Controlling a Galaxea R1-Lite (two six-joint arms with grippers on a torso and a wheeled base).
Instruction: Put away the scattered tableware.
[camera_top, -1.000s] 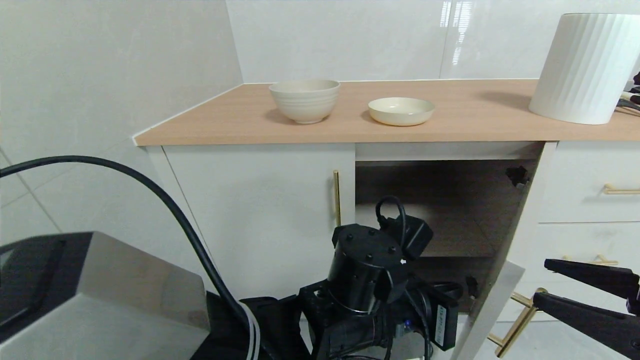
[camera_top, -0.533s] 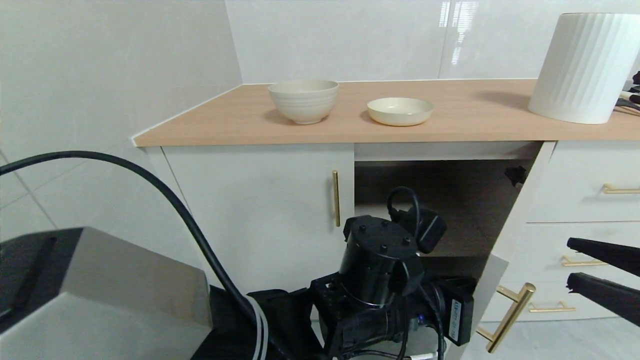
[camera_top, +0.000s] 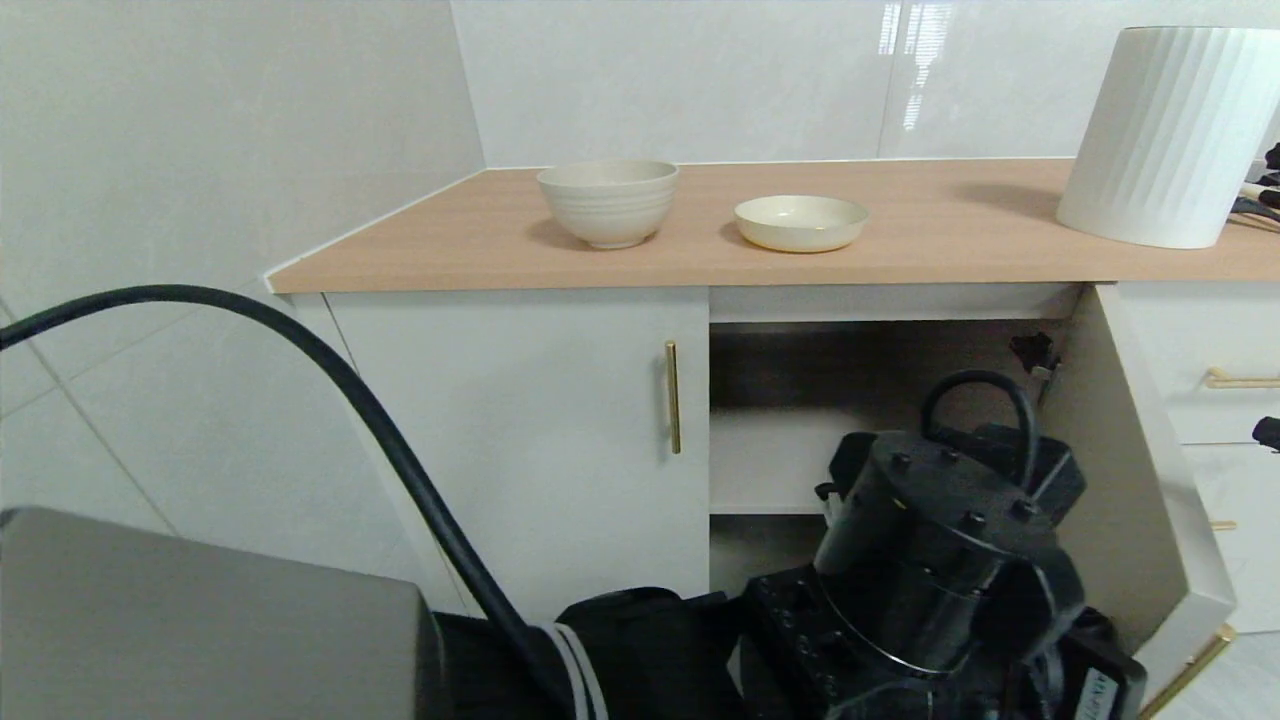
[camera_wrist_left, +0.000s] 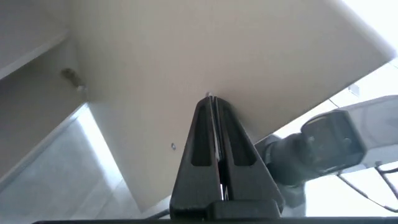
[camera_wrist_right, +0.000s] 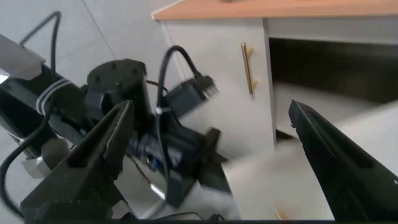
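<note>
Low in front of the cabinet (camera_top: 890, 301), the L gripper (camera_wrist_left: 211, 104) has its fingers clenched flat together, w/ nothing seen btwn them. Its tip sits right at the inner face of the cabinet's open door (camera_wrist_left: 261, 50); contact vs. a slight gap can't be told. The R gripper (camera_wrist_right: 210, 107), also out in front of the cabinet toward its open-door side, has its fingers spread wide, grasping nothing. It faces the cabinet's closed door (camera_wrist_right: 211, 43) w/ its upright gold handle (camera_wrist_right: 247, 68).

Inside the cabinet, a pale shelf (camera_top: 770, 460) crosses the opening at mid height.

On the countertop (camera_top: 950, 245) capping the cabinet sit the task's items. A ribbed cream bowl (camera_top: 608, 203) is above the closed door, and a shallow cream dish (camera_top: 801, 222) is above the opening. They are near each other but apart. Both are well apart from either gripper's fingers, above and beyond them. Each stands upright, mouth up; both are round, so no long axis.

Farther along the countertop, past the cabinet's open-door side, stands a tall white ribbed container (camera_top: 1170, 135).
</note>
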